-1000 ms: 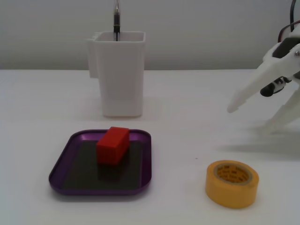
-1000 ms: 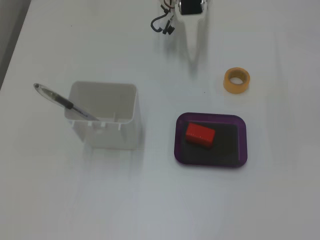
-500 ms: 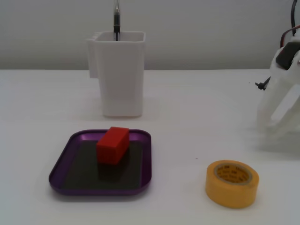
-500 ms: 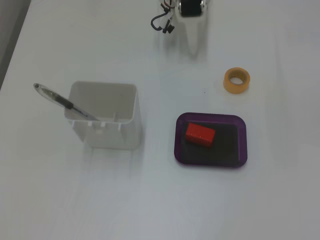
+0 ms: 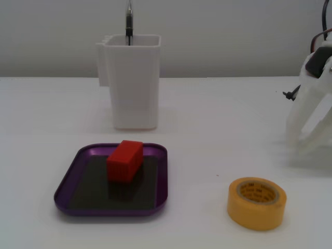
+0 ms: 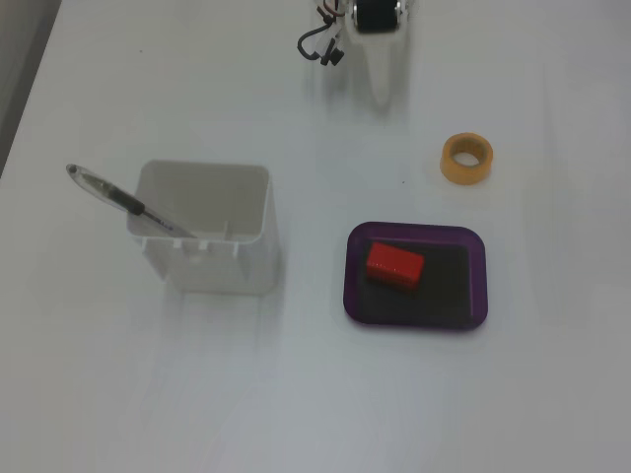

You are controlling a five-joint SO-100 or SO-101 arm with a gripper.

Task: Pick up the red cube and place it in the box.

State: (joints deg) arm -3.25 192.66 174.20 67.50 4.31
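The red cube [image 5: 125, 160] lies inside the purple tray-like box [image 5: 67, 188], on its dark bottom toward the back. It shows the same way in the other fixed view: the cube [image 6: 395, 267] sits in the box [image 6: 477, 286]. My white gripper [image 5: 306, 142] is at the right edge of a fixed view, low over the table, far from the box, with its two fingers shut and nothing between them. From above, the gripper [image 6: 382, 91] points down at the table near the top edge.
A tall white plastic container [image 5: 134, 83] with a pen [image 5: 128, 21] in it stands behind the box. A yellow tape roll [image 5: 256, 203] lies to the right of the box, in front of the gripper. Cables [image 6: 320, 44] hang by the arm.
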